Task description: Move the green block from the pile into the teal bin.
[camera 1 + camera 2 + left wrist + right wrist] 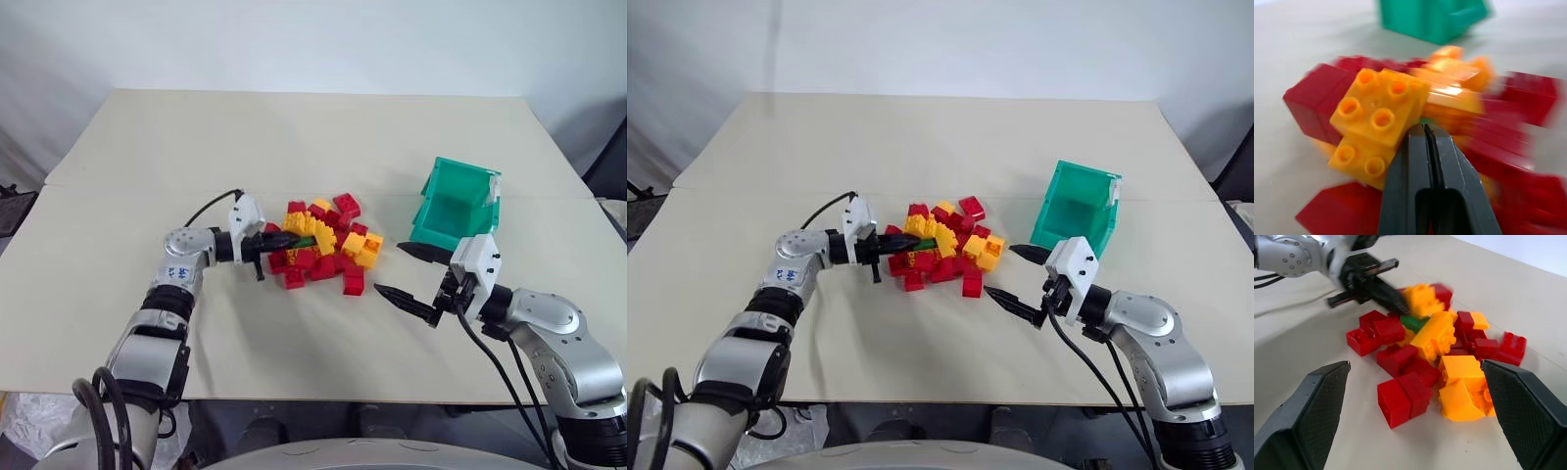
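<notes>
The small green plastic studded block (1414, 323) lies inside the loose pile of red and yellow-orange plastic toy bricks (323, 247), near the pile's 9 o'clock edge in the head view, mostly covered by yellow bricks so that only a small part of it shows. The left gripper (290, 239) has its two black fingers pressed together, and their tips are pushed into the pile at this same edge, just beside the green block; I cannot tell if they touch it, and they do not hold it. In the left wrist view a yellow-orange brick with round studs (1379, 115) sits directly against the closed fingertips. The small teal plastic bin with a sloped cut-away front (438, 227) stands on the pale table (294, 127) at about 3 o'clock from the pile, well apart from it. Its inside looks empty. A white label (490, 193) is on its rim, but any writing there is too small to read. The right gripper (416, 277) hangs at about 4 o'clock from the pile, in front of the bin, with its fingers spread wide and nothing between them.
</notes>
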Robot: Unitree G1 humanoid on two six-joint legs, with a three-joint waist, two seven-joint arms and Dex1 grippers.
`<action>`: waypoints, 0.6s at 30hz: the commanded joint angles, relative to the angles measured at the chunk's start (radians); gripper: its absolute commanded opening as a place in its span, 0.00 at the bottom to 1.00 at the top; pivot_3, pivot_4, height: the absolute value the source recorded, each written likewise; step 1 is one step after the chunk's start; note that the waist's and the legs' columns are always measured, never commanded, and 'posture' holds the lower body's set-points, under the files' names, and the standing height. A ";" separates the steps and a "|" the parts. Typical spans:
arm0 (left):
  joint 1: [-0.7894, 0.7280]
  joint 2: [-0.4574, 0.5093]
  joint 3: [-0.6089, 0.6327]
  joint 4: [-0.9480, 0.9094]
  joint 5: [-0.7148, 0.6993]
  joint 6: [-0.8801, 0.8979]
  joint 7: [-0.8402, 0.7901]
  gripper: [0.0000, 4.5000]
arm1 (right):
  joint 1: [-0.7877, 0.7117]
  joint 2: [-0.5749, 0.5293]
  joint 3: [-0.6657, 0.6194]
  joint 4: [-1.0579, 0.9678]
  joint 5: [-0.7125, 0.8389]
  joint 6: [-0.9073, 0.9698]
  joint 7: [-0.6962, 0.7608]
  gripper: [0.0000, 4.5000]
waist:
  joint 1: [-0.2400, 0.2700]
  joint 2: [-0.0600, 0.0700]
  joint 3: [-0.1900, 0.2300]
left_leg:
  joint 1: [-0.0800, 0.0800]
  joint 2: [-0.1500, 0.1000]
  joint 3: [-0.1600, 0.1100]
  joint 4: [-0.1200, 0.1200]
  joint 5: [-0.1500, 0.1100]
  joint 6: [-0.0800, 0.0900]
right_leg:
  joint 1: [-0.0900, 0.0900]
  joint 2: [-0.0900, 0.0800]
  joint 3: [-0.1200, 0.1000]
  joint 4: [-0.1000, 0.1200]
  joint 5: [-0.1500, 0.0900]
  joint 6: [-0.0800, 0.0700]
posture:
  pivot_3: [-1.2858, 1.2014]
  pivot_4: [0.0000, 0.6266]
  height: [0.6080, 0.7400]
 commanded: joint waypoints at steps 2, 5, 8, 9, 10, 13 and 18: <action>-0.081 -0.010 0.048 0.090 0.035 -0.041 0.156 0.01 | -0.005 0.004 -0.016 -0.035 0.001 -0.026 -0.010 1.00 | 0.000 0.000 0.000 | 0.000 0.000 0.000 0.000 0.000 0.000 | 0.000 0.000 0.000 0.000 0.000 0.000 | 0.52 0.24 1.00; -0.098 -0.027 0.065 0.109 0.034 -0.041 0.166 0.01 | -0.011 0.006 -0.013 -0.030 -0.003 -0.030 -0.011 1.00 | 0.000 0.000 0.000 | 0.000 0.000 0.000 0.000 0.000 0.000 | 0.000 0.000 0.000 0.000 0.000 0.000 | 0.52 0.24 1.00; -0.097 -0.057 0.054 0.111 0.050 -0.047 0.117 0.01 | -0.019 0.009 -0.006 -0.022 -0.006 -0.032 -0.009 1.00 | 0.000 0.000 0.000 | 0.000 0.000 0.000 0.000 0.000 -0.001 | 0.000 0.000 0.000 0.000 0.000 0.000 | 0.52 0.24 1.00; -0.096 -0.068 0.050 0.110 0.054 -0.045 0.099 0.01 | -0.022 0.010 -0.001 -0.020 -0.007 -0.033 -0.006 1.00 | 0.001 0.000 0.000 | 0.000 0.000 0.001 0.000 0.000 -0.001 | 0.000 0.000 0.000 0.000 0.000 0.000 | 0.52 0.24 1.00; -0.095 -0.075 0.050 0.109 0.058 -0.042 0.087 0.01 | -0.025 0.010 0.001 -0.018 -0.008 -0.034 -0.004 1.00 | 0.002 0.000 0.000 | 0.000 0.000 0.001 0.000 0.000 -0.001 | 0.000 0.000 0.000 0.000 0.000 0.000 | 0.52 0.24 1.00; -0.088 -0.094 0.055 0.094 0.056 -0.036 0.052 0.01 | -0.038 0.015 0.011 -0.016 -0.012 -0.034 -0.005 1.00 | 0.001 -0.001 0.000 | 0.000 0.000 0.001 0.000 0.000 -0.001 | 0.000 0.000 0.000 0.000 0.000 0.001 | 0.52 0.24 1.00; -0.078 -0.047 0.050 0.028 0.069 0.076 0.033 0.05 | -0.049 0.008 0.001 -0.010 -0.007 -0.035 -0.001 1.00 | -0.003 -0.001 0.000 | 0.000 0.000 0.001 0.000 0.000 0.000 | 0.000 0.000 0.000 0.000 0.000 0.001 | 0.52 0.24 1.00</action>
